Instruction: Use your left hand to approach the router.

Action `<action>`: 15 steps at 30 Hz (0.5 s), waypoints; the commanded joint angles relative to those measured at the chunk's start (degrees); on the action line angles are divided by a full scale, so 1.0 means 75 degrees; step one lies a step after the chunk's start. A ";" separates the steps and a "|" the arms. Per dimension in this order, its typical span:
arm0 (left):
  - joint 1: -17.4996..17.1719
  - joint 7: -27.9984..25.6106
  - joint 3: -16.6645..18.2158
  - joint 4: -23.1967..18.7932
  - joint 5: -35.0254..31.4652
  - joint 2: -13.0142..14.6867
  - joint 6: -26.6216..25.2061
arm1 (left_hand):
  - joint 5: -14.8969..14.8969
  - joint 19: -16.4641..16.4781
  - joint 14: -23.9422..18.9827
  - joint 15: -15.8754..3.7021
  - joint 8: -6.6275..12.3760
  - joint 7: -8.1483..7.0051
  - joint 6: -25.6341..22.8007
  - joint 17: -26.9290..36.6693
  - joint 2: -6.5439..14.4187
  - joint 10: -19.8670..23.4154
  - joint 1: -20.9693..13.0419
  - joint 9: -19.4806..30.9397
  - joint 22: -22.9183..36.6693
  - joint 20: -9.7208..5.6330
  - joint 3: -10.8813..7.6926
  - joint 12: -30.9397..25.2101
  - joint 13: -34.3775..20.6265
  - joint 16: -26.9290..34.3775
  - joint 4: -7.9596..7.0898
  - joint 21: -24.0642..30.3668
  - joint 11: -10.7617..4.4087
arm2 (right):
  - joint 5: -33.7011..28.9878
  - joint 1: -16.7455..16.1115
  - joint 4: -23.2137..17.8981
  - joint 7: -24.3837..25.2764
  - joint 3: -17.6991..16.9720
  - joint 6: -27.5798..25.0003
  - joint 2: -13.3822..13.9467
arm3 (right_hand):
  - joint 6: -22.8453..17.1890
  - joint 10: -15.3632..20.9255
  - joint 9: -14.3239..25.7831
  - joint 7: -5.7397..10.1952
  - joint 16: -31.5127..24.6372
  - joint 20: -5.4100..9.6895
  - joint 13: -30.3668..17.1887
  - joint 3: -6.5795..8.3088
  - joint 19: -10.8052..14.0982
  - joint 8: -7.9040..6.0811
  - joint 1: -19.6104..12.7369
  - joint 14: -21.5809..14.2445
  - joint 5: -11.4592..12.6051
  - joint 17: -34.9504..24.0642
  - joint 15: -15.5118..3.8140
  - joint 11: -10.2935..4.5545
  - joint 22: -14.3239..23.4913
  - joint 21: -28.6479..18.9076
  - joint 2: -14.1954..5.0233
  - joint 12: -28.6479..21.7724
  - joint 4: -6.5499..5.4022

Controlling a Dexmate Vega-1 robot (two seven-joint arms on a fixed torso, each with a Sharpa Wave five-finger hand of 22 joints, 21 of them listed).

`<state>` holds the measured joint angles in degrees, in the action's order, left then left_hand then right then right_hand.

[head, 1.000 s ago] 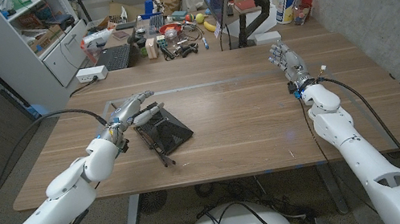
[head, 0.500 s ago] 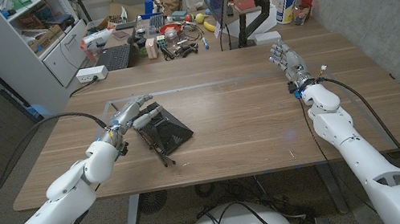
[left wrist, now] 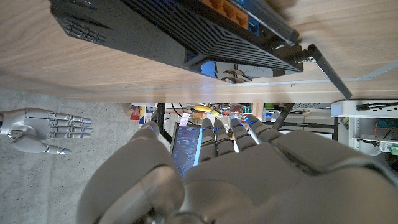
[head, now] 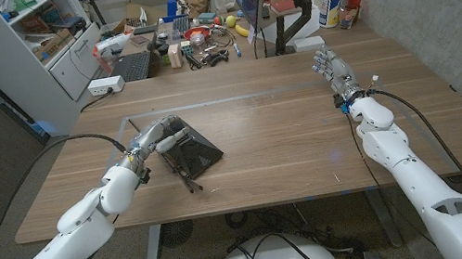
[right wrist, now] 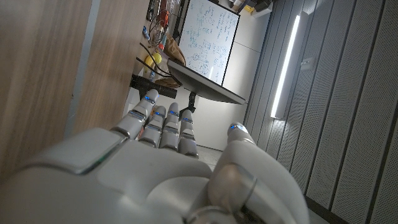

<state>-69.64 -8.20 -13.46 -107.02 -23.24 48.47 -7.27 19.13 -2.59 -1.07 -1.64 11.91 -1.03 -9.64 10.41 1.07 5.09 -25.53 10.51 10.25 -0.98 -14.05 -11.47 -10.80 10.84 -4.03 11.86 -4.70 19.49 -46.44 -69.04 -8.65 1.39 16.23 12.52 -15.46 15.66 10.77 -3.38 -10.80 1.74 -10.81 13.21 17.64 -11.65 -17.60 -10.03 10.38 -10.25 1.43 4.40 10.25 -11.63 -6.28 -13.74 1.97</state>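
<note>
Left hand point(head: 157, 135) reaches in from the near-left side of the wooden table point(head: 289, 138), arm stretched diagonally toward the table's middle, fingers extended and a little apart, holding nothing. Fingertips sit over the far-left edge of the router point(head: 189, 150); whether they touch it, can't tell from the head view. In the left wrist view the left hand point(left wrist: 236, 174) shows from the back, fingers straight and close together, thumb off to one side, with the router point(left wrist: 180, 37) just beyond the fingertips and a visible gap between them.

Router: flat black box lying on the table left of centre, turned at an angle to the table edges, thin black antennas point(head: 189, 180) sticking out along the tabletop toward the near edge. Wrist view shows its ridged side and orange ports.

Right hand point(head: 332, 70) is well apart, at the far-right part of the table, arm running up from the near-right corner, fingers straight and spread, empty, standing on its edge as far as the head view shows. Right wrist view shows the right hand point(right wrist: 168, 162) from the back, fingers extended beside the table surface, gripping nothing.

A black cable point(head: 55, 145) loops over the table's left edge to the left forearm.
</note>
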 commanded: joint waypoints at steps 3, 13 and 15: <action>0.0030 0.0045 -0.0130 0.0030 0.0076 0.0030 -0.0072 | -0.0002 0.0005 -0.0009 -0.0117 0.0003 0.0012 -0.0060 0.0022 0.0008 0.0020 -0.0057 0.0037 0.0026 0.0049 0.0029 -0.0025 -0.0012 0.0006 0.0022 -0.0025 -0.0048 | 0.0005 -0.0008 -0.0010 -0.0018 0.0000 -0.0010 0.0017 | -0.0078 0.0058 0.0041 0.0013 0.0012 0.0011 -0.0007 0.0045 0.0096 0.0028 0.0032 -0.0070 0.0020 -0.0040 -0.0023 0.0012 0.0036 0.0001 0.0065 0.0049 0.0038; -0.0041 0.0050 -0.0168 0.0058 0.0159 0.0034 -0.0157 | -0.0004 -0.0003 -0.0044 -0.0119 0.0001 0.0015 -0.0078 0.0022 0.0013 0.0031 -0.0059 0.0037 0.0027 -0.0007 0.0038 -0.0027 -0.0012 0.0018 0.0022 -0.0028 -0.0052 | 0.0004 0.0092 0.0125 -0.0118 0.0026 0.0071 0.0015 | -0.0068 0.0055 0.0041 0.0019 0.0009 0.0012 -0.0008 0.0043 0.0093 0.0034 0.0037 -0.0080 0.0019 -0.0040 -0.0017 0.0024 0.0035 0.0003 0.0067 0.0056 0.0040; -0.0057 0.0029 -0.0166 0.0043 0.0157 0.0039 -0.0173 | -0.0005 0.0001 -0.0043 -0.0124 0.0000 0.0010 -0.0080 0.0022 0.0015 0.0053 -0.0060 0.0037 0.0027 -0.0004 0.0041 -0.0035 -0.0012 0.0016 0.0022 -0.0027 -0.0056 | 0.0002 0.0122 0.0159 -0.0131 0.0033 0.0077 0.0005 | -0.0069 0.0057 0.0041 0.0016 0.0010 0.0014 -0.0008 0.0042 0.0095 0.0034 0.0039 -0.0078 0.0019 -0.0040 -0.0018 0.0024 0.0035 0.0003 0.0068 0.0057 0.0040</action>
<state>-69.52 -7.74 -14.43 -106.68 -22.52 48.69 -7.91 19.12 -2.38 -1.07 -1.64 11.91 -1.03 -9.63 10.41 1.07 5.09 -25.53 10.51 10.25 -0.78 -13.81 -11.47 -10.80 10.83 -3.78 11.63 -4.70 19.52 -46.38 -68.79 -9.07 1.42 16.38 12.65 -15.46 15.66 10.77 -3.38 -10.80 2.06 -10.81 13.21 17.97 -11.37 -17.56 -10.03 10.38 -10.25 1.43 4.40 10.25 -11.63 -6.24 -13.30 1.97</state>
